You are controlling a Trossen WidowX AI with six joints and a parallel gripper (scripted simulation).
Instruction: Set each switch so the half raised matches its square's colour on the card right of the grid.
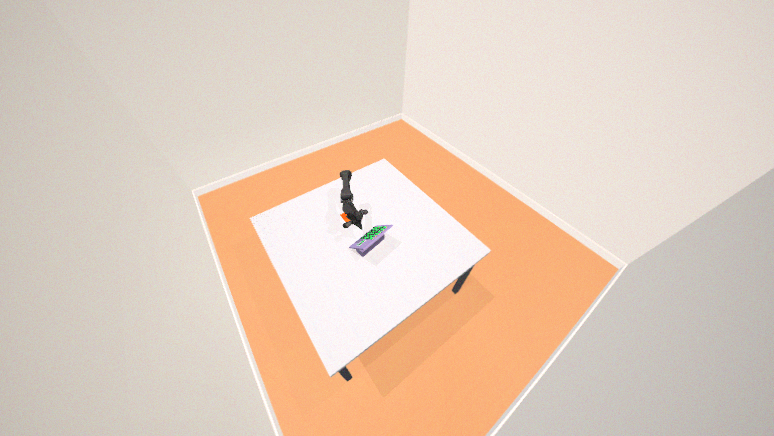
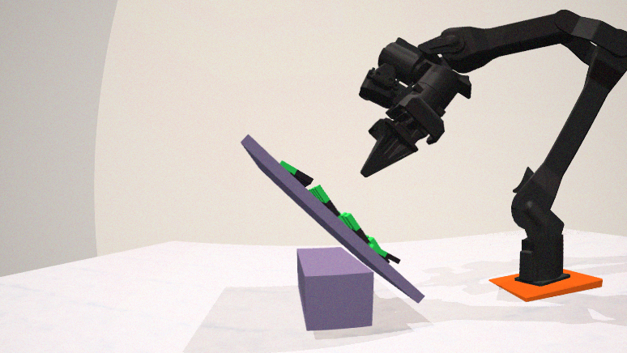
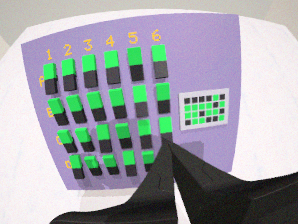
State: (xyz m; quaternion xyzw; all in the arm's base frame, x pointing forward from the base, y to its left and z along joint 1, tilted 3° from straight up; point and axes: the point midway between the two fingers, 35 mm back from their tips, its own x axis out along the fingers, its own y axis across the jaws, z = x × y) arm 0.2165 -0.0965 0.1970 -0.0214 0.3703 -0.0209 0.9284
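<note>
The tilted purple panel (image 1: 354,248) (image 2: 262,163) (image 3: 210,55) carries rows A to D of green and dark switches, columns 1 to 6. In the exterior view, visible far-row switches (image 2: 302,176) have dark ends raised; the middle rows show raised green ends, and one dark end sticks up in the nearest row. The card (image 3: 182,111) is right of the grid; its far row looks dark except a green fifth square. My gripper (image 1: 361,227) (image 2: 364,174) (image 3: 168,148) is shut and empty, off the panel. It hides D6 and part of C6 in the wrist view.
A purple block (image 2: 338,302) stands under the panel on the white table (image 1: 346,319). The arm's base sits on an orange plate (image 2: 531,292) to the right of the panel in the exterior view. The panel's upper edge rises away from the arm.
</note>
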